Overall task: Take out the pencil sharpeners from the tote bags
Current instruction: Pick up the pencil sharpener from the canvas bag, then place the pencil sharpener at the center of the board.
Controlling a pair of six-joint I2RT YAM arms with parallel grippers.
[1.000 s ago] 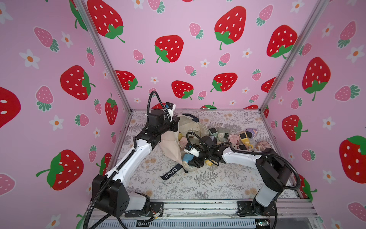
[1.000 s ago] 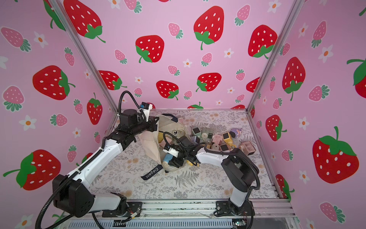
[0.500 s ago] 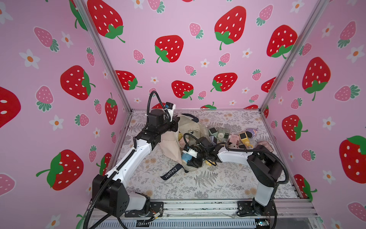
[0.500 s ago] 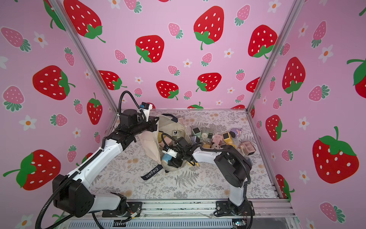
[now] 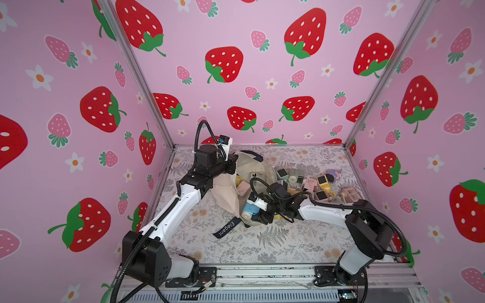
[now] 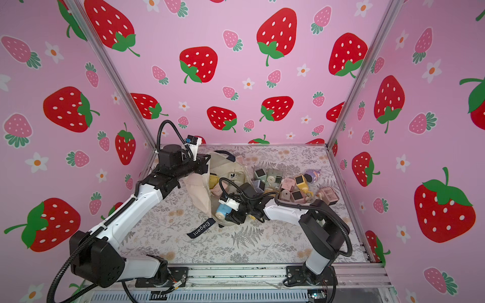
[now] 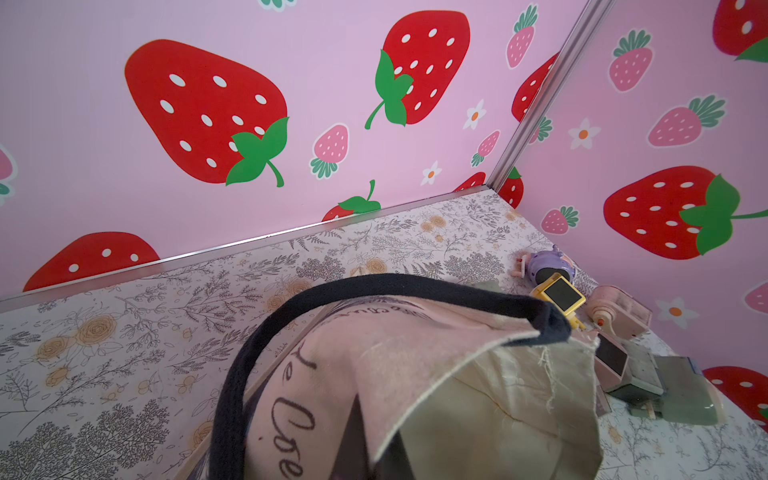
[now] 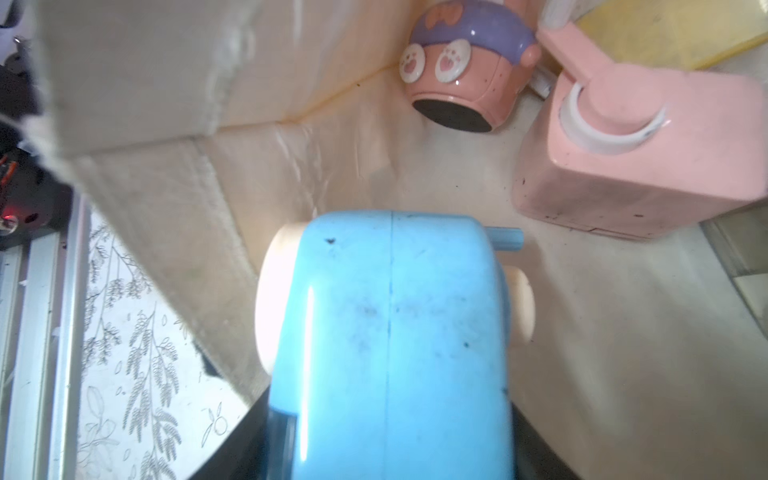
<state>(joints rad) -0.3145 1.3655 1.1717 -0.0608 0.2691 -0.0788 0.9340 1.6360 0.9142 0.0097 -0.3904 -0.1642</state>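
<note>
Inside the tote bag: right gripper (image 5: 254, 213) tightened onto blue sharpener (image 8: 390, 332).

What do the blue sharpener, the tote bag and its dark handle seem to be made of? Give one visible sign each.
Blue sharpener: hard glossy plastic; mould seam and glints of light.
Tote bag: matte woven canvas, likely cotton; frayed threads at its edge.
Dark handle: soft fuzzy webbing, probably; matte, bends in a loop.
</note>
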